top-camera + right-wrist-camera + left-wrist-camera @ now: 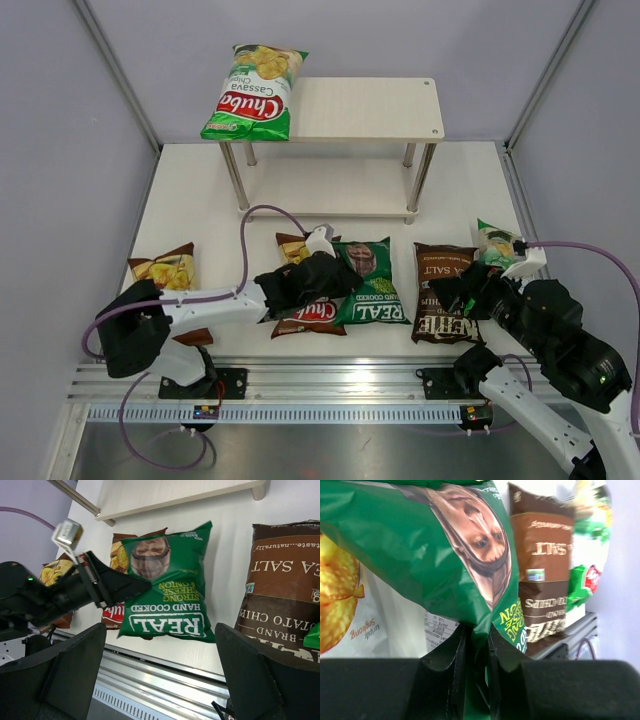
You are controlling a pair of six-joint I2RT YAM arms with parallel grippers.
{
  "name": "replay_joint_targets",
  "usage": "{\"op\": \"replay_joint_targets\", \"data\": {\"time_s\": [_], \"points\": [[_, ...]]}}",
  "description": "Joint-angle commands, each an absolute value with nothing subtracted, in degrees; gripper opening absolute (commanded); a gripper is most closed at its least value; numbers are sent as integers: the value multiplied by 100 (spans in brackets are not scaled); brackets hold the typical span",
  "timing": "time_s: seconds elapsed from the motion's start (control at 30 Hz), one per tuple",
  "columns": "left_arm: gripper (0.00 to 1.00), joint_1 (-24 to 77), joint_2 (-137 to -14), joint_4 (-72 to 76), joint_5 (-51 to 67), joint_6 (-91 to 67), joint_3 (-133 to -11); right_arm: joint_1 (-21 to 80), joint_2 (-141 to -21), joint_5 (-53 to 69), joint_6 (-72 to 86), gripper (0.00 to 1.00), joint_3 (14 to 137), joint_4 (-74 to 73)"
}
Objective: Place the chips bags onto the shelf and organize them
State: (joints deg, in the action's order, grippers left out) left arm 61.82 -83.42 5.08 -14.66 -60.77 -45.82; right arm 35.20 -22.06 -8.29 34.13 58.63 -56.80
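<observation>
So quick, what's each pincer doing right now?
Left pincer: closed on the edge of the REAL bag.
Right pincer: open, holding nothing.

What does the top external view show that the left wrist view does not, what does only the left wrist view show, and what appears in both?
Only the top external view: the shelf with a light-green Chuba bag lying on its top board, and a brown Chuba bag far left. Only the left wrist view: close up, green foil at the edge of the REAL bag pinched in the left gripper. Both: the REAL bag, with the Kettle sea salt bag beside it.
</observation>
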Motion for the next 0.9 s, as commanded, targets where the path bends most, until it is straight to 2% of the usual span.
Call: {"op": "replay_joint_targets", "data": {"time_s": [0.0,0.17,0.53,0.73,0.87], "points": [[14,6249,-7674,782,-1846,-5924,-4649,3516,-2188,-1001,3507,97,5713,-5440],[13,6337,-6998,659,-1846,-5722,-4807,3516,-2154,-880,3849,97,5520,-5301],[11,6794,-5617,1124,-2364,-4685,-5097,3516,-1266,711,5254,100,4843,-3956],[10,6820,-5195,1888,-2408,-4254,-5080,3516,-941,1221,5599,99,4167,-2674],[10,6820,-5072,2258,-2478,-4149,-5133,3516,-975,1809,5546,100,3641,-1052]]}}
